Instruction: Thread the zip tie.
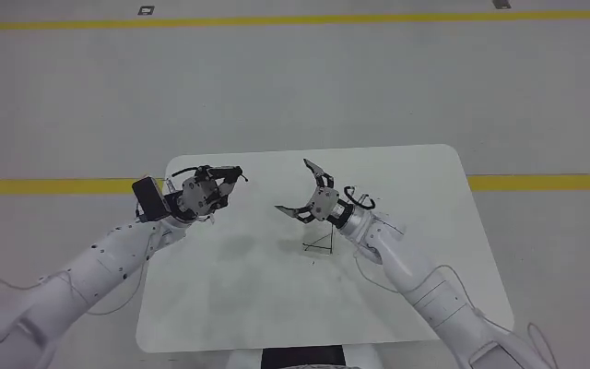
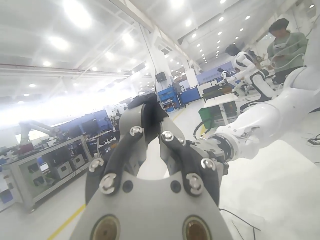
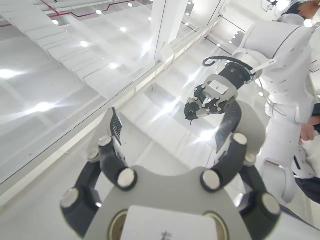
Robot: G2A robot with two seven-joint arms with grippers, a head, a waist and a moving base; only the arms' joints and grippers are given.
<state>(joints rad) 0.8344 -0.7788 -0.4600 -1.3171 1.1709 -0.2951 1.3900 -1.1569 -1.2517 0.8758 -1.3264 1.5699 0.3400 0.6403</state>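
**A:** Where is the zip tie (image 1: 319, 241)?

**B:** It is pinched in the left end effector's fingertips. In the top view it sits at the tips of the left arm's fingers. The right end effector does not touch it.

**A:** What does it look like?

**B:** It is a very thin black strand, with a short end showing past the fingertips. It is too fine for me to make out a head or a tail.

**A:** And the right end effector (image 1: 291, 185)?

**B:** Its fingers are spread wide, with nothing between the ribbed pads (image 3: 115, 126). It is over the tabletop, and its opening faces the other arm.

**A:** The left end effector (image 1: 238, 174)?

**B:** Its fingertips are pressed together. It is over the far left part of the tabletop, holding the tie, and it points toward the right one with a gap between the two. The right wrist view shows a short dark bit at its tips — that is the end of the tie.
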